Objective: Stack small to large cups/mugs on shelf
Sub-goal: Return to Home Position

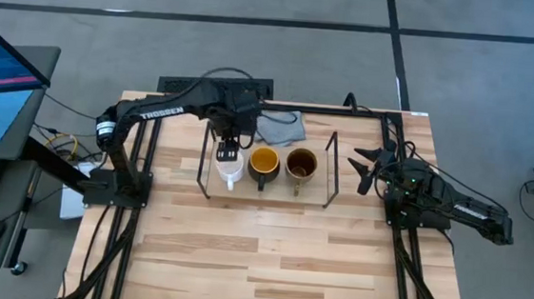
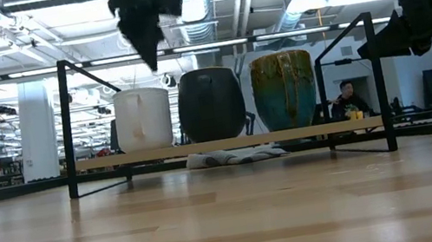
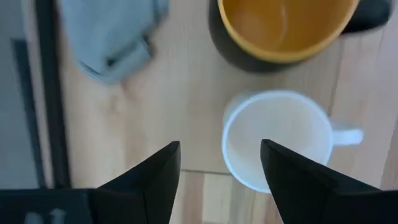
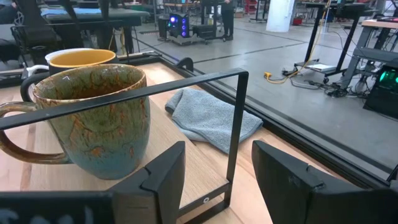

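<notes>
Three mugs stand in a row on the shelf's wooden base point(image 1: 268, 193): a small white mug point(image 1: 230, 172) on the left, a dark mug with yellow-orange inside point(image 1: 263, 162) in the middle, a dark brown glazed mug point(image 1: 301, 164) on the right. In the low view they show as the white mug point(image 2: 143, 118), the dark mug point(image 2: 210, 104) and the glazed mug point(image 2: 285, 89). My left gripper point(image 1: 228, 150) hovers open above the white mug point(image 3: 277, 139), touching nothing. My right gripper point(image 1: 366, 167) is open and empty just right of the shelf's black wire end frame point(image 4: 233, 124).
A grey cloth point(image 1: 280, 128) lies on the table behind the shelf, also seen in the right wrist view point(image 4: 214, 118). A large black metal frame point(image 1: 346, 111) edges the table's far side. Bare wooden table point(image 1: 268, 255) lies in front of the shelf.
</notes>
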